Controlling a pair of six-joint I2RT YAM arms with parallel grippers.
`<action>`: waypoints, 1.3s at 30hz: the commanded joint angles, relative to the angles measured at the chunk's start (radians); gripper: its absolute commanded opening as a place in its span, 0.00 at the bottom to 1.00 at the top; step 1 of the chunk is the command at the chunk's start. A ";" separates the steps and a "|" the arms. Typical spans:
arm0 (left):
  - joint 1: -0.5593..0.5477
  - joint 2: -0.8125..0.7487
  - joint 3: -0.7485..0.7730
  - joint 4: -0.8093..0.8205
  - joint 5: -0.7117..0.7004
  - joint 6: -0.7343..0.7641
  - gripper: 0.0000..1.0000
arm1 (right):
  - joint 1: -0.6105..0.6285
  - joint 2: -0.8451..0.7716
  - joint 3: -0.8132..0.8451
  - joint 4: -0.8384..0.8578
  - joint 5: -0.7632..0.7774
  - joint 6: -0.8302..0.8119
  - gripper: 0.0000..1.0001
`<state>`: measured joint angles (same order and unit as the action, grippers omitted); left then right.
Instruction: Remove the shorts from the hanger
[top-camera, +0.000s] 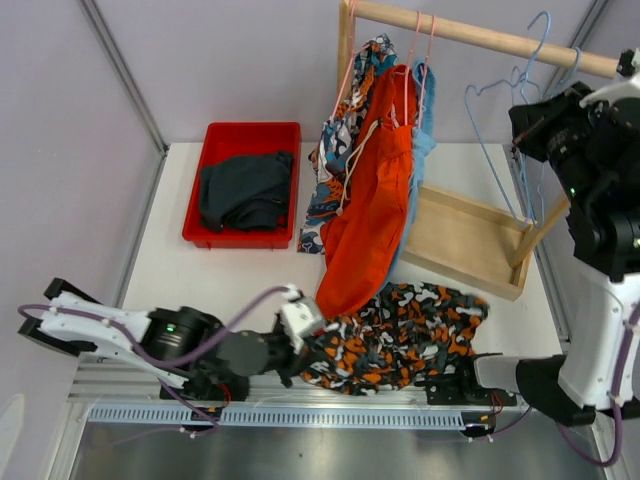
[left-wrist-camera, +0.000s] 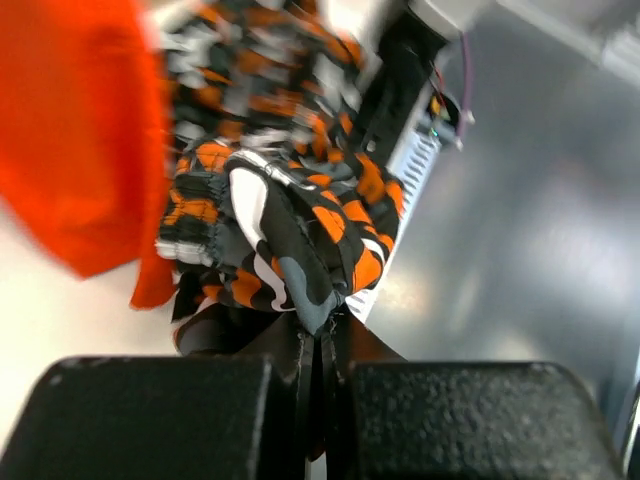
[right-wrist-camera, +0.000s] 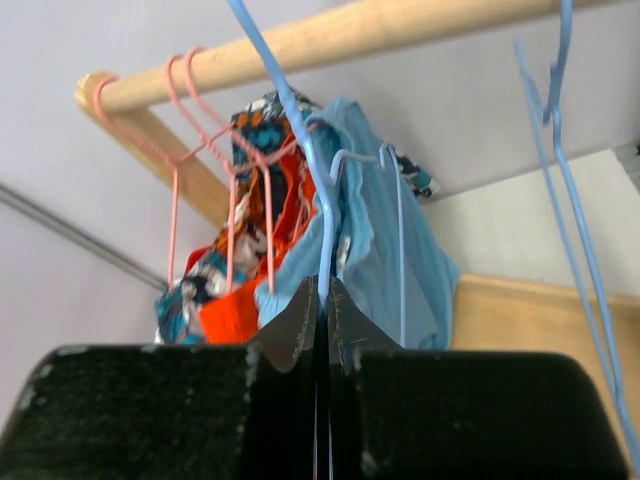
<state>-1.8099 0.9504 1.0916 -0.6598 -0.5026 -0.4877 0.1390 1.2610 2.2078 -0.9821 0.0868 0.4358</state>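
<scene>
Left gripper (left-wrist-camera: 322, 330) pinches crumpled blotched shorts (left-wrist-camera: 300, 230); right gripper (right-wrist-camera: 322, 300) clamps thin blue wire hanger (right-wrist-camera: 326, 235).

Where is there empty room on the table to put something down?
The biggest bare patch of table is front left, between the red bin and the left arm. A thinner strip lies behind the wooden rack base. The middle and front right are crowded: orange shorts hang down by the blotched shorts.
</scene>
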 joint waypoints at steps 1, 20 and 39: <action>-0.003 -0.058 -0.010 -0.170 -0.210 -0.152 0.00 | -0.030 0.067 0.043 0.151 0.060 -0.032 0.00; 0.220 -0.004 0.626 -0.307 -0.556 0.327 0.00 | -0.199 -0.049 -0.497 0.364 -0.062 -0.017 0.00; 1.115 0.494 1.321 -0.060 -0.018 0.698 0.00 | -0.207 -0.170 -0.749 0.395 -0.075 -0.034 0.00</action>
<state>-0.7773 1.3651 2.3276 -0.7792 -0.6773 0.1600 -0.0555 1.0847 1.5036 -0.4332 -0.0017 0.4137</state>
